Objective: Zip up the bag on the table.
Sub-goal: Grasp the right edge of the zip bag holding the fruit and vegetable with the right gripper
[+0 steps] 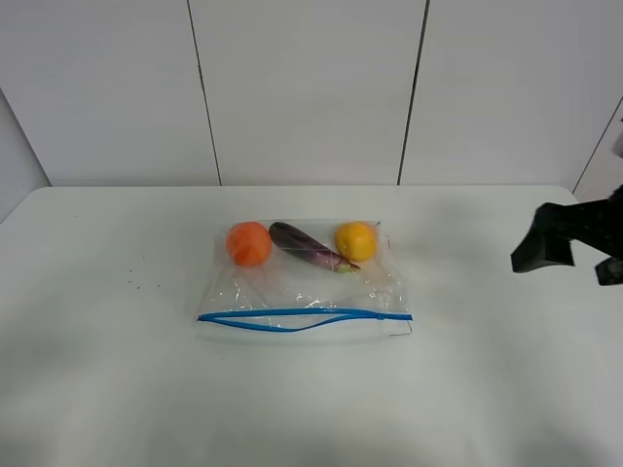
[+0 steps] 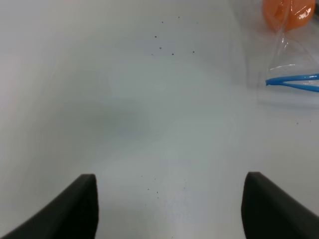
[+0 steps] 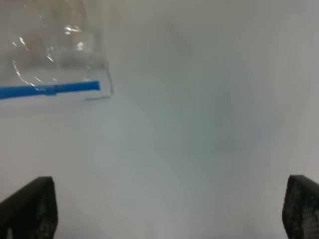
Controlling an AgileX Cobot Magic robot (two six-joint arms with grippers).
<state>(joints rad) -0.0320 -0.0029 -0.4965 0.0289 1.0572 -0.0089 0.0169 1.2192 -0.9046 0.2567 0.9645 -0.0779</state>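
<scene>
The clear bag (image 1: 302, 287) lies flat in the middle of the white table (image 1: 117, 370). An orange (image 1: 248, 243), a purple eggplant (image 1: 310, 246) and a yellow fruit (image 1: 355, 240) show through along its far side. Its blue zipper strip (image 1: 302, 317) runs along the near edge and gapes apart over the left and middle. My right gripper (image 1: 574, 258) hovers open and empty at the right, well clear of the bag. The right wrist view shows the open gripper (image 3: 169, 179) and the strip's right end (image 3: 50, 90). My left gripper (image 2: 170, 177) is open over bare table, with the strip's left end (image 2: 294, 82) beyond it.
A white panelled wall (image 1: 311, 88) stands behind the table's far edge. A few tiny dark specks (image 2: 167, 45) mark the tabletop left of the bag. The left arm does not show in the high view.
</scene>
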